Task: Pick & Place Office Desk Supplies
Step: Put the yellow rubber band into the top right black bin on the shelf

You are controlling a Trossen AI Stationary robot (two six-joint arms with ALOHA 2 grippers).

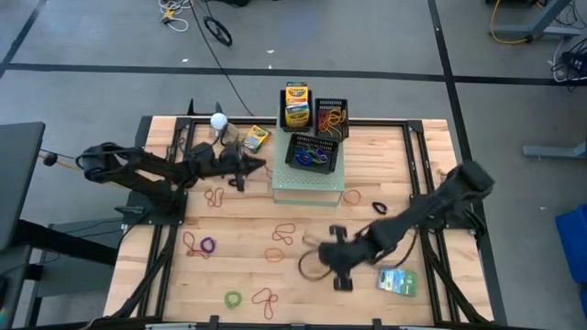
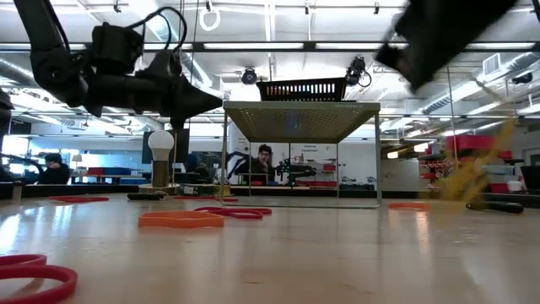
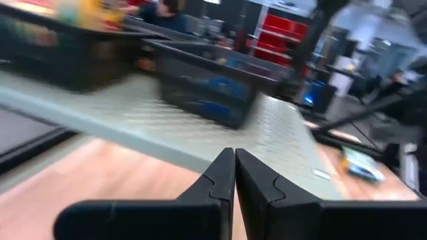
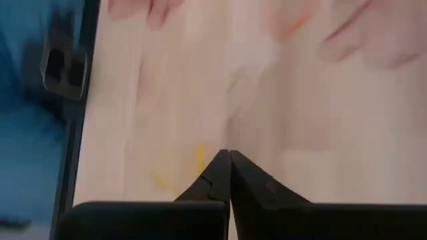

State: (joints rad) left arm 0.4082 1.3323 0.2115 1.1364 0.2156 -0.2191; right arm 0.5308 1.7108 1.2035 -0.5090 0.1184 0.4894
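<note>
While the left gripper (image 1: 260, 166) reaches level toward the stand (image 1: 307, 186), fingers pressed together and empty, rubber bands (image 1: 284, 235) lie scattered toward six o'clock. Stretched low toward nine o'clock, the right gripper (image 1: 316, 242) is pinched closed above the table (image 1: 385, 156); whether it holds a band is unclear.

**Four cams, one table**

High cam: straight down, whole table (image 1: 385, 174). Low cam: tabletop level, facing the room; shares the raised shelf (image 2: 299, 110) w/ left wrist cam. Right wrist cam: close over wood.

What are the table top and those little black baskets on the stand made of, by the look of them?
The table top looks like pale wood with a smooth finish: plank seams and grain show. The black baskets seem to be wire or plastic mesh; light passes through their walls in the low view.
</note>
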